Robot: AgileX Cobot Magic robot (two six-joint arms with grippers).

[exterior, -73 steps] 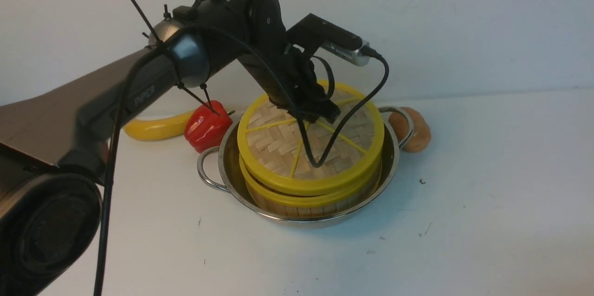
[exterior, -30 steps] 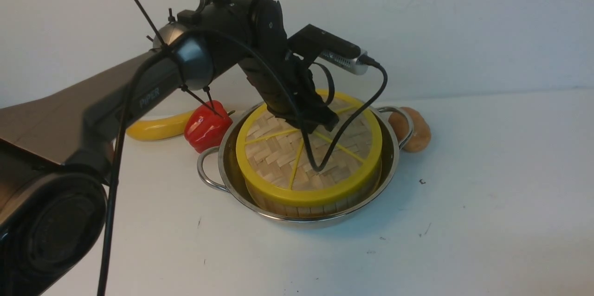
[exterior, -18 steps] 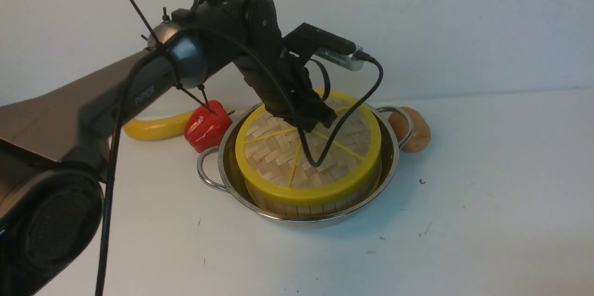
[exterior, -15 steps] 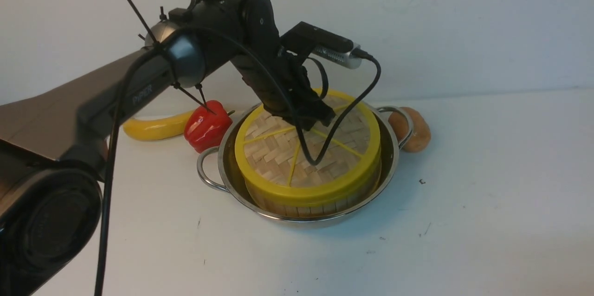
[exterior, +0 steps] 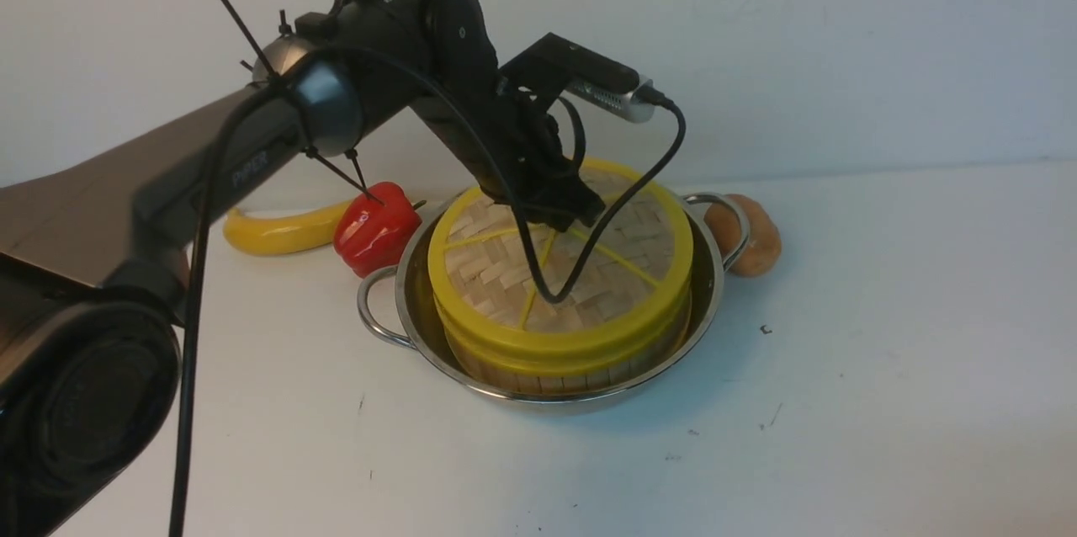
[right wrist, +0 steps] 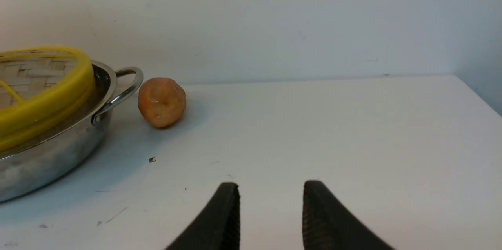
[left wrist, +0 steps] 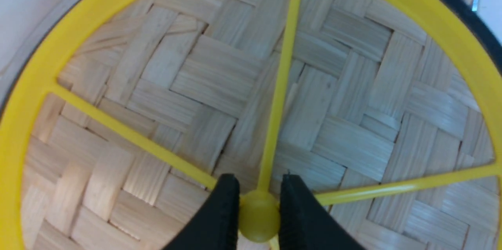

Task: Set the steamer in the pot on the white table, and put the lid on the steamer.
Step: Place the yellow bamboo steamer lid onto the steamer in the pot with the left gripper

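Note:
The lid (exterior: 589, 284), a woven disc with yellow rim and spokes, lies on the steamer (exterior: 538, 375), whose slat wall shows under it. The steamer stands in the steel pot (exterior: 410, 293) on the white table (exterior: 883, 352). My left gripper (exterior: 562, 213) reaches down over the lid's centre. In the left wrist view my left gripper (left wrist: 258, 187) is shut on the lid's yellow knob (left wrist: 259, 220), one finger on each side. The buns are hidden under the lid. My right gripper (right wrist: 270, 191) is open and empty, low over the table to the right of the pot (right wrist: 47, 160).
A yellow banana (exterior: 278, 234) and a red pepper (exterior: 374, 230) lie just behind-left of the pot. A brown potato-like lump (exterior: 755, 236) rests by the pot's right handle (exterior: 728, 213); it also shows in the right wrist view (right wrist: 161, 102). The wall stands close behind.
The lid is still on the steamer. In the last half second my left wrist has shifted slightly up and left, the knob still between the fingers.

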